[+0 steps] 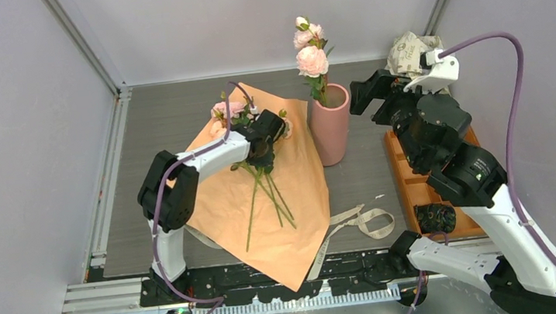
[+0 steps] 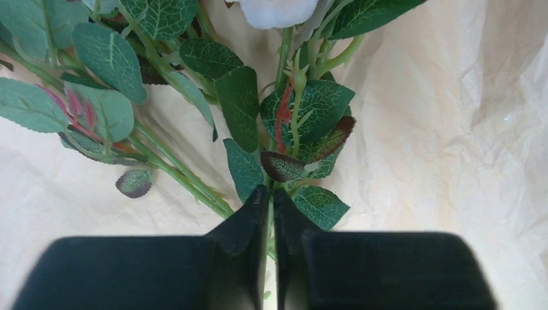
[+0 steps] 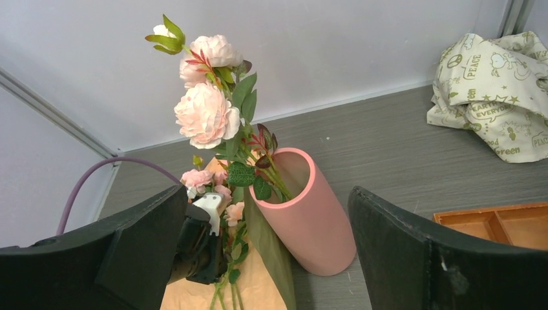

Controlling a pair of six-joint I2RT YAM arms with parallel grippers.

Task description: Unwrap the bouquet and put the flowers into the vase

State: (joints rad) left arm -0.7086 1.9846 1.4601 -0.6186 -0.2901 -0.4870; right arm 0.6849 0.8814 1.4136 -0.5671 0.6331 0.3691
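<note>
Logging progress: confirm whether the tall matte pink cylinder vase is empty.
No, a stalk of pale pink blooms with green leaves stands in the tall matte pink cylinder vase.

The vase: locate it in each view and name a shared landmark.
Top external: vase at centre, right of the wrapping paper.
Left wrist: not in it.
Right wrist: lower centre, framed by the open right pincer.
Shared landmark: the wrapping paper, in all three.

Left of the vase (image 1: 331,124), the left tool (image 2: 271,197) covers the spot where the stems of the flowers (image 1: 228,109) meet. Right of the vase, the right arm (image 1: 455,162) hides much of the orange tray (image 1: 411,190), and a dark object (image 1: 435,217) there is too small to identify.
</note>
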